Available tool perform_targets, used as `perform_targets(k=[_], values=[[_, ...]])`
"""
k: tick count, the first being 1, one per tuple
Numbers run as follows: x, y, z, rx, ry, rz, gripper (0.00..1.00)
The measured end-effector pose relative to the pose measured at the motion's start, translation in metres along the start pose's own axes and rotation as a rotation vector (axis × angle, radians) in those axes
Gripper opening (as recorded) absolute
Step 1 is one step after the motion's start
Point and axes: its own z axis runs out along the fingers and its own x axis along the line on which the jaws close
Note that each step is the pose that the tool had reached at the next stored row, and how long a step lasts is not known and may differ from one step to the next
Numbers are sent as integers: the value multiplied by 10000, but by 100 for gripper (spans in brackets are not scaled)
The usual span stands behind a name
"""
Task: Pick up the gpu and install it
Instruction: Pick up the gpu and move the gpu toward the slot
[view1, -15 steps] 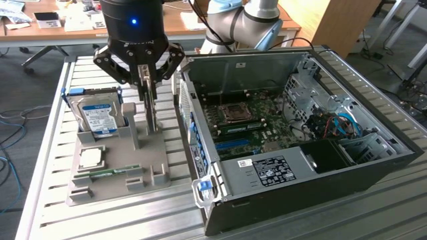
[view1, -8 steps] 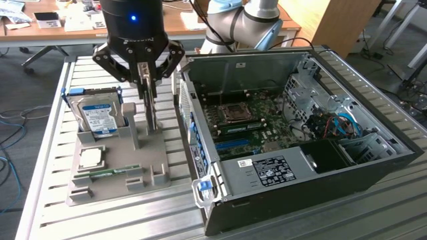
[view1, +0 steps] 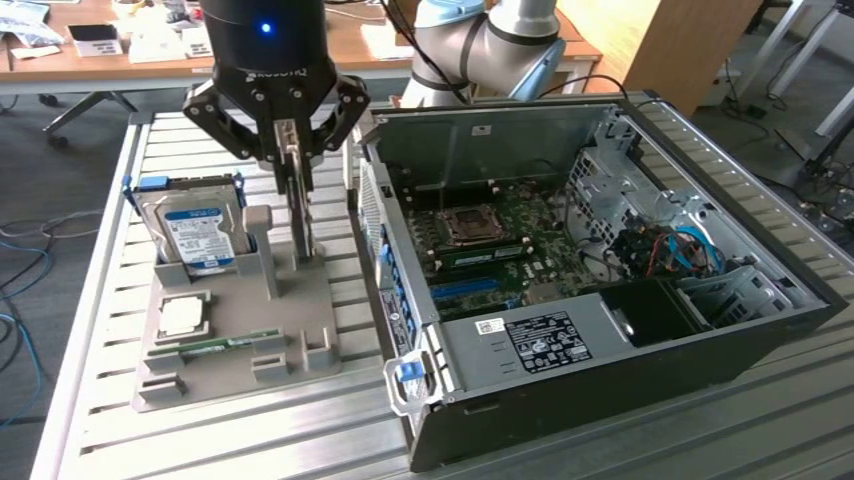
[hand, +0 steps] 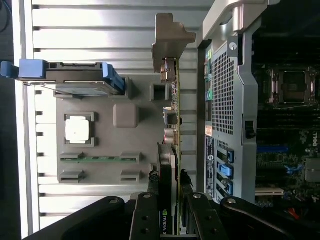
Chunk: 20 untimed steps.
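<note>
The gpu (view1: 307, 222) hangs upright and edge-on between my fingers, a thin green board with a silver end bracket (hand: 170, 35). My gripper (view1: 292, 150) is shut on the gpu's top edge, over the side of the grey parts holder (view1: 227, 372) nearest the case. In the wrist view the gpu (hand: 173, 107) runs as a narrow strip away from the gripper (hand: 172, 220), beside the case's rear panel (hand: 225, 100). Whether its lower edge still touches the holder I cannot tell.
The open computer case (view1: 787, 275) lies at the exterior view's right with its motherboard (view1: 494, 250) exposed. The holder also carries a hard drive (view1: 200, 235) standing upright, a CPU (view1: 180, 317) and a memory stick (view1: 214, 347). Everything rests on a slatted metal table (view1: 94, 300).
</note>
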Motion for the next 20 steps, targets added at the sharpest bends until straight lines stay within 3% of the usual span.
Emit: perform_targets(k=[20], values=[[-3,4,-120,0,0,0,27]])
